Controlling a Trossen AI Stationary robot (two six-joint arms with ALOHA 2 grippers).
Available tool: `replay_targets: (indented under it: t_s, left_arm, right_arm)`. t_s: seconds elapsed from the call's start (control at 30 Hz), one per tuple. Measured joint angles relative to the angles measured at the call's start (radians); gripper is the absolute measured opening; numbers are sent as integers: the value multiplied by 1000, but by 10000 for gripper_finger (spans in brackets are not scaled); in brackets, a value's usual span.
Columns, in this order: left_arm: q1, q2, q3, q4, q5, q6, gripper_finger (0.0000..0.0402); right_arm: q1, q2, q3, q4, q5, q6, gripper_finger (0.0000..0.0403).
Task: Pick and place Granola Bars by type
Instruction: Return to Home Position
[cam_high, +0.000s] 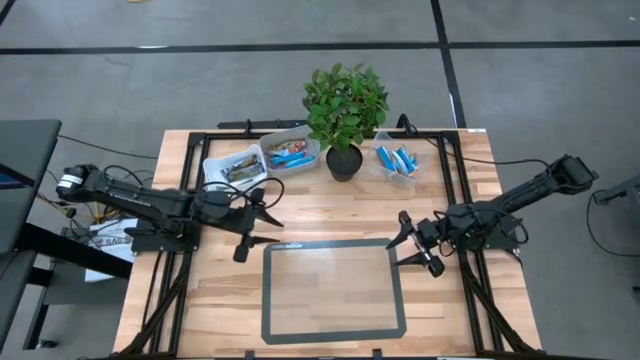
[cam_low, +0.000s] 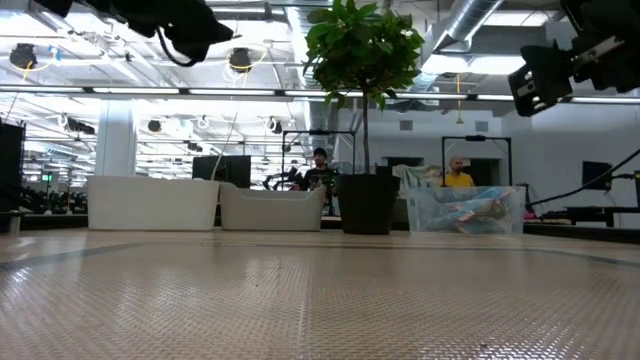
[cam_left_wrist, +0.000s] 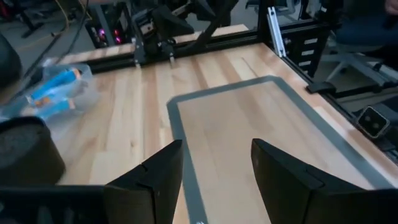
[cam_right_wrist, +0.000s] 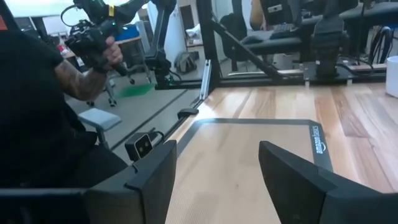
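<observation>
The granola bars lie in three tubs along the table's far edge. Brown-gold bars (cam_high: 240, 168) fill a white tub, blue and orange bars (cam_high: 291, 154) a second white tub, and blue bars (cam_high: 398, 160) a clear tub (cam_low: 467, 210). The blue bars (cam_left_wrist: 55, 87) also show in the left wrist view. My left gripper (cam_high: 255, 215) hovers open over the table's left half, near the white tubs; my left gripper (cam_left_wrist: 214, 180) holds nothing. My right gripper (cam_high: 415, 243) hovers open by the right side of a grey-bordered mat, and my right gripper (cam_right_wrist: 214, 180) is empty too.
A potted plant (cam_high: 345, 110) stands between the middle tub and the clear tub, its dark pot (cam_low: 365, 203) on the table. The grey-bordered mat lies on the wood at the near middle. A person (cam_right_wrist: 37, 106) sits beyond the table's near edge, holding a device.
</observation>
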Motion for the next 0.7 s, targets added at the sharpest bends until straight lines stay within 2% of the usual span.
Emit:
replay_targets:
  t_s: [0.33, 0.43, 0.57, 0.7]
  left_arm:
    - [-1, -6, -12, -29, 41, -49, 183]
    - [-1, -6, -12, -29, 48, -50, 183]
    - [-1, -6, -12, -28, 46, -63, 183]
    - [-1, -6, -12, -19, 46, -69, 183]
  right_arm:
    - [-1, -3, -14, -59, -6, -10, 220]
    - [-1, -35, -28, -53, -48, -11, 220]
    - [-1, -88, -92, 2, -52, -14, 220]
    - [-5, -158, -91, -62, -52, -37, 221]
